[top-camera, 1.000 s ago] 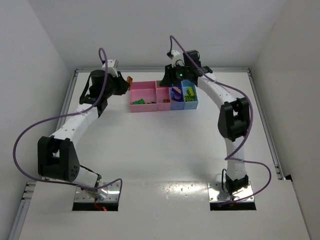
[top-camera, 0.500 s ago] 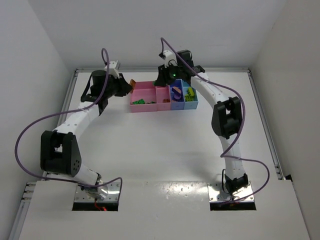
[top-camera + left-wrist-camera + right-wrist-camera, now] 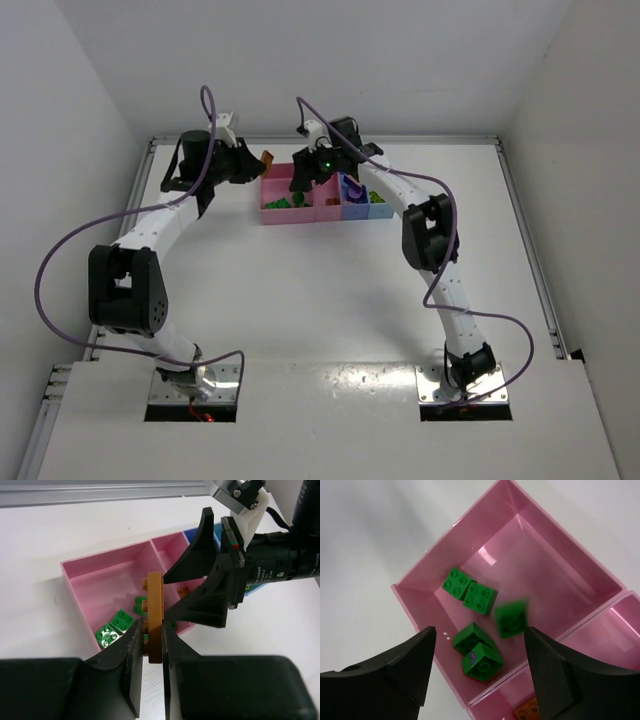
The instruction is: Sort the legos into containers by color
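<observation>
— White tabletop [image 3: 300, 290], white walls, and the joined row of shallow plastic trays [image 3: 300, 216] at upper centre of the overhead view. How do the grippers stand?

— The left gripper [image 3: 152, 640] is clamped tight on a flat orange-brown plastic brick [image 3: 154, 611]. It holds the brick on edge, studs facing left, in the middle of its wrist view. The right gripper [image 3: 479, 630] has its black fingers spread wide with nothing between them, above the wide shallow pink plastic tray [image 3: 555, 580].

— What does one camera catch that another misses?

— The right wrist view shows the green plastic bricks [image 3: 480, 598] in that tray: four sharp ones at left of centre, and a blurred green brick [image 3: 512, 620] just right of them. Overhead they are only green specks. The left wrist view shows the right gripper from the side. It also shows a small orange brick [image 3: 184, 591] in the narrow pink tray [image 3: 170, 550]. Only the overhead view shows the purple-blue tray [image 3: 355, 212] and the light blue tray [image 3: 380, 210] at the row's right end, partly behind the right arm.
</observation>
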